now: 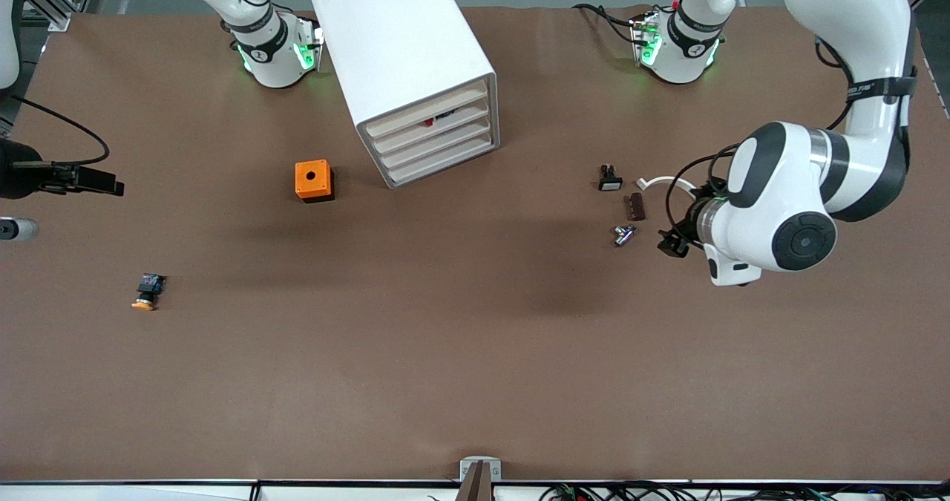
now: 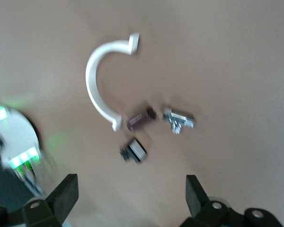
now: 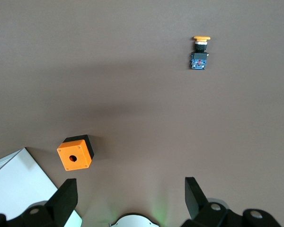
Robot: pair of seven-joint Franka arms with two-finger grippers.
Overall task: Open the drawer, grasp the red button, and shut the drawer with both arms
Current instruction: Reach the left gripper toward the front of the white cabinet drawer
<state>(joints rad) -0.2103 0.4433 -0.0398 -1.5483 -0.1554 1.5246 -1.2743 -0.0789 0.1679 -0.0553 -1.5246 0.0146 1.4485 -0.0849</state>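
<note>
The white cabinet point(image 1: 404, 56) stands between the arm bases, its four beige drawer fronts point(image 1: 434, 133) all pushed in. A bit of the red button point(image 1: 428, 122) shows in the gap below the top front. My left gripper point(image 2: 131, 189) is open and empty, above the table next to several small parts at the left arm's end; in the front view it point(image 1: 674, 244) is mostly hidden under the wrist. My right gripper point(image 3: 130, 189) is open and empty, high over the right arm's end of the table; in the front view it point(image 1: 104, 183) sits at the edge.
An orange box with a hole point(image 1: 313, 180) sits beside the cabinet. A yellow-capped button point(image 1: 147, 292) lies nearer the camera at the right arm's end. By the left gripper lie a white curved clip point(image 2: 97, 80), a brown piece point(image 2: 141, 118), a metal piece point(image 2: 178, 119) and a black switch point(image 2: 133, 150).
</note>
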